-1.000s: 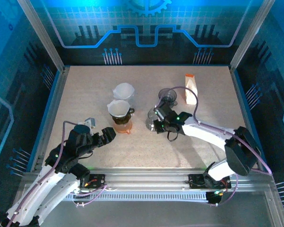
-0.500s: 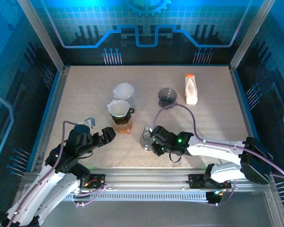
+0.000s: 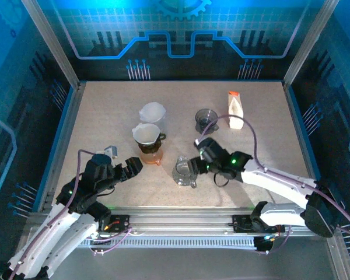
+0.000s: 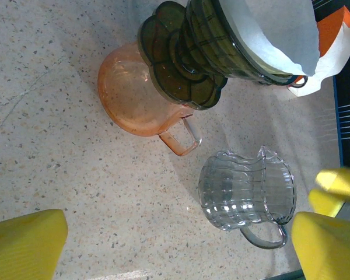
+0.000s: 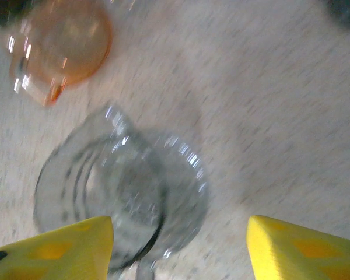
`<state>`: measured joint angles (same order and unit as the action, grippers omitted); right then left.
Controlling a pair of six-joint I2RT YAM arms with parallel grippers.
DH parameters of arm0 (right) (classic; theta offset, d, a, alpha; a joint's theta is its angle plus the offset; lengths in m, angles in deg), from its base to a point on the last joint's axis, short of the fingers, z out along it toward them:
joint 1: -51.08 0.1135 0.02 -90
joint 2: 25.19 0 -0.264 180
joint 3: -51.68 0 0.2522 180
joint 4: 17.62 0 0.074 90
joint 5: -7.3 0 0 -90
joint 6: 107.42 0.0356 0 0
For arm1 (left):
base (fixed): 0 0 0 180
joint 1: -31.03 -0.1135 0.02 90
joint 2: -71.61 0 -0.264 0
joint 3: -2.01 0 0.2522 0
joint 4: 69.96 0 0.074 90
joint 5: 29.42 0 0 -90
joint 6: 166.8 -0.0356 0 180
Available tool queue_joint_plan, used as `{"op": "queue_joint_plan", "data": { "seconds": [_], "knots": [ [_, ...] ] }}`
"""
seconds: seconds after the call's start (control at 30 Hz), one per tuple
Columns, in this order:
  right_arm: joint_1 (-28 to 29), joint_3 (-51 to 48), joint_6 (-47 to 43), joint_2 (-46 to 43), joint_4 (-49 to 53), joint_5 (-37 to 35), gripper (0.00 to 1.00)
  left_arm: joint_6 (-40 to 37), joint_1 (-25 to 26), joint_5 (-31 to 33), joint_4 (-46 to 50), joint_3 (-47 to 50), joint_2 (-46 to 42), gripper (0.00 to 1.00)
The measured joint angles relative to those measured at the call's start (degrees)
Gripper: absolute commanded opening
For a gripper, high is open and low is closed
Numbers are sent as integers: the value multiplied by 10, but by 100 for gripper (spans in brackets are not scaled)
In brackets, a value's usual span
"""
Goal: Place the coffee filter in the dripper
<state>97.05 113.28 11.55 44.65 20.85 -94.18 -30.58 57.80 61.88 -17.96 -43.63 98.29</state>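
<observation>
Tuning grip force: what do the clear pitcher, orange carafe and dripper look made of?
Clear pitcher: glass or clear plastic, glossy and ribbed; fully see-through with bright highlights.
Orange carafe: tinted translucent glass or plastic, smooth and glossy.
Dripper: smoky translucent, probably plastic; moulded ribs show through the wall.
The look alone can't separate glass from plastic.

A speckled beige table (image 3: 105,116) is seen, framed by a blue edge. Five things are set directly on it. An orange glass server (image 3: 152,156) is placed at frame centre, with a white cone-shaped container (image 3: 152,111) just above it. A clear ribbed glass jug (image 3: 184,171) is stood lower right of the server, near but apart. A dark smoky cup (image 3: 206,120) is found upper right of centre, with a white carton with an orange top (image 3: 235,111) just beside it.
</observation>
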Motion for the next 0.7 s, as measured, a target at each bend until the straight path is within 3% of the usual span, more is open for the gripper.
{"op": "queue_joint_plan", "data": {
  "seconds": [0.37,0.7],
  "knots": [
    [-236,116,-45,172,-90,83,63,4,0,0,0,2,0,99],
    [-315,160,-50,285,-145,118,62,4,-1,0,1,11,-2,99]
  ]
}}
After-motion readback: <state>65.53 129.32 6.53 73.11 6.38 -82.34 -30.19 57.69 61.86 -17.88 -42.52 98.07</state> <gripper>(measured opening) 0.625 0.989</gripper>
